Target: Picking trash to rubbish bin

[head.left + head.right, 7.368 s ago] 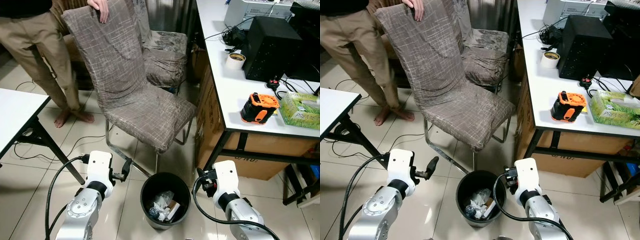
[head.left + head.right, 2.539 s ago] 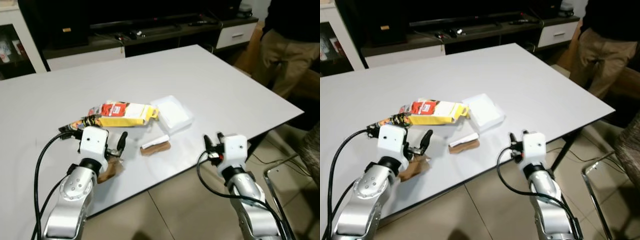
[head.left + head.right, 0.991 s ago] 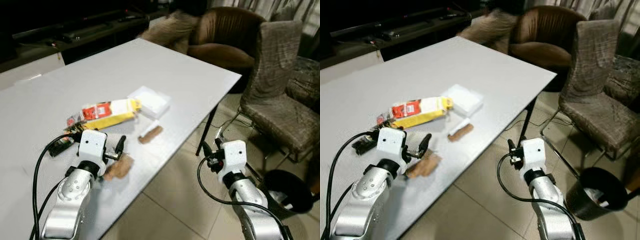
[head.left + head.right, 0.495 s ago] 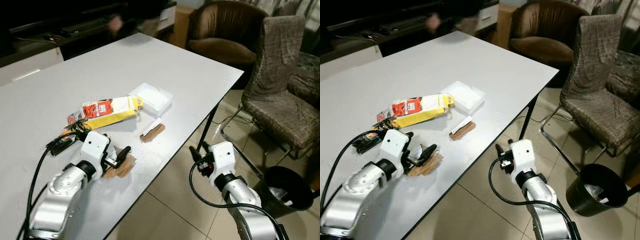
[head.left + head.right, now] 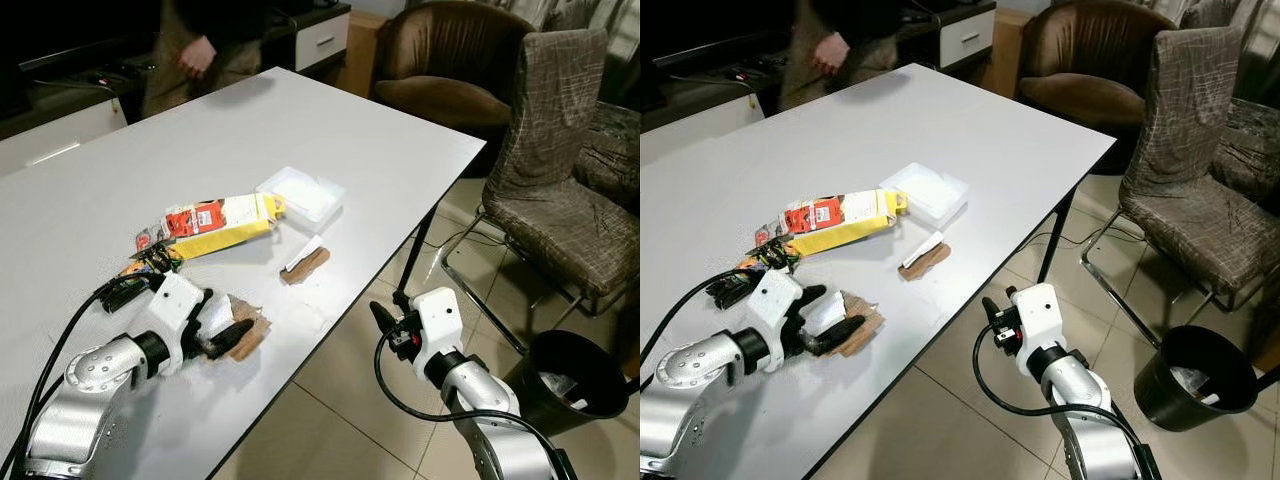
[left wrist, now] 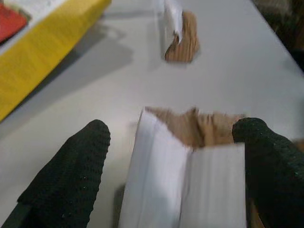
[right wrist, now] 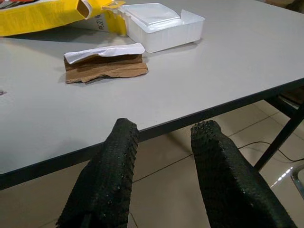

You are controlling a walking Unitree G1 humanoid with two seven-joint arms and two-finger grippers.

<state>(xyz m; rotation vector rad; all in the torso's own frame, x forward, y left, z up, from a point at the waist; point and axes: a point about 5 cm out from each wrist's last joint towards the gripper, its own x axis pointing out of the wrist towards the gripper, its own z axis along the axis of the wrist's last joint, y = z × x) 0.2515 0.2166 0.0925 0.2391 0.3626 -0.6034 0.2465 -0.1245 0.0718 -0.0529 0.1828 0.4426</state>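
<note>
My left gripper (image 6: 173, 156) is down on the white table (image 5: 400, 130), fingers spread apart, one on either side of a torn scrap of brown cardboard with white paper on it (image 6: 190, 156). The scrap lies flat on the tabletop between the two black pads (image 6: 71, 166); I cannot tell whether either pad is touching it. Seen from my head, that scrap (image 5: 235, 325) sits near the table's front edge, just ahead of my left wrist.

Further out on the table lies a second brown cardboard piece with a white strip on top (image 5: 305, 262), apart from the first. Beyond it lie a yellow and red carton (image 5: 215, 222) on its side and, just beside the carton's open end, a white foam tray (image 5: 300, 192). A dark crumpled wrapper (image 5: 765, 250) lies at the carton's other end.

My right gripper (image 7: 161, 175) hangs off the table, just beyond its edge and over the tiled floor (image 5: 340, 440), its two fingers parted with nothing between them.

The black rubbish bin (image 5: 1195, 375) stands on the floor to my right, well apart from the table, with some pale trash inside. A fabric-covered chair (image 5: 560, 190) stands behind it. A person (image 5: 200, 45) stands at the table's far side.
</note>
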